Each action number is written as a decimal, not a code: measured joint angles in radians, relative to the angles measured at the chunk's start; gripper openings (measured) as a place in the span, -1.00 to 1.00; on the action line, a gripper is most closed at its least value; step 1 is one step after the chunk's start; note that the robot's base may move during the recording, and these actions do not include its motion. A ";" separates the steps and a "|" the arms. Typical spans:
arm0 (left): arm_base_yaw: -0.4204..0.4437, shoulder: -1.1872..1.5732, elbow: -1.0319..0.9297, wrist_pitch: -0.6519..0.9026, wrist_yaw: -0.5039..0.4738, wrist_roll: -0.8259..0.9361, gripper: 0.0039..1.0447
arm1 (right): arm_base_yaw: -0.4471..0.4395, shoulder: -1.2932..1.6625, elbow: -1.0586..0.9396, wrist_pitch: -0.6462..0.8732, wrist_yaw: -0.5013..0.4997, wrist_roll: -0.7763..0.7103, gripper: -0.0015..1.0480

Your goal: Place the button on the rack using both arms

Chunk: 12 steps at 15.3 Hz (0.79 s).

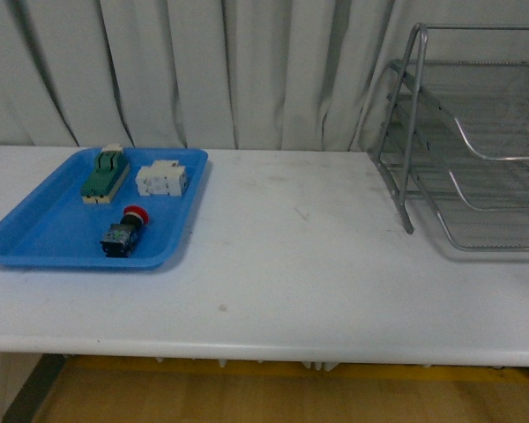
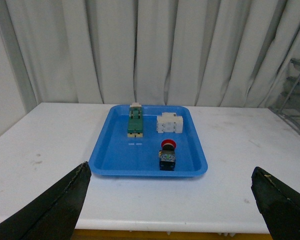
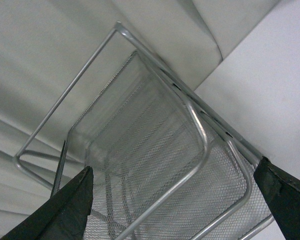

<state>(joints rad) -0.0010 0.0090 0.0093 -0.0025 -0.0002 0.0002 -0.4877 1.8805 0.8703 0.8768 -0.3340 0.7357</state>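
The button (image 1: 125, 232) has a red mushroom cap and a dark boxy body. It lies on its side near the front of a flat blue tray (image 1: 35, 231) on the left of the white table. The left wrist view shows the button (image 2: 167, 155) in the tray, well ahead of my open left gripper (image 2: 172, 200), whose fingers are spread wide with nothing between them. The silver three-tier wire-mesh rack (image 1: 476, 141) stands at the table's right. My right gripper (image 3: 175, 200) is open and empty, looking closely onto the rack (image 3: 155, 150). Neither arm appears in the front view.
In the blue tray (image 2: 112, 160), a green-and-cream switch part (image 1: 104, 174) and a white block component (image 1: 162, 180) lie behind the button. White curtains hang behind the table. The table's front edge (image 1: 264, 348) runs across the front view.
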 joint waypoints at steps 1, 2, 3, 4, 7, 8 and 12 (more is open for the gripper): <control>0.000 0.000 0.000 0.000 0.000 0.000 0.88 | -0.006 0.047 -0.011 0.058 -0.014 0.077 0.87; 0.000 0.000 0.000 0.000 0.000 0.000 0.88 | 0.000 0.071 -0.048 0.111 -0.042 0.161 0.87; 0.000 0.000 0.000 0.000 0.000 0.000 0.88 | 0.012 0.080 -0.073 0.156 -0.060 0.205 0.87; 0.000 0.000 0.000 0.000 0.000 0.000 0.88 | 0.017 0.082 -0.082 0.174 -0.066 0.220 0.87; 0.000 0.000 0.000 0.000 0.000 0.000 0.88 | 0.065 0.121 -0.110 0.275 -0.101 0.357 0.87; 0.000 0.000 0.000 0.000 0.000 0.000 0.88 | 0.079 0.161 -0.113 0.292 -0.101 0.413 0.87; 0.000 0.000 0.000 0.000 0.000 0.000 0.88 | 0.102 0.261 -0.113 0.397 -0.097 0.574 0.87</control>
<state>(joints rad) -0.0010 0.0090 0.0093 -0.0029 -0.0002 0.0002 -0.3859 2.1414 0.7578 1.2739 -0.4305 1.3094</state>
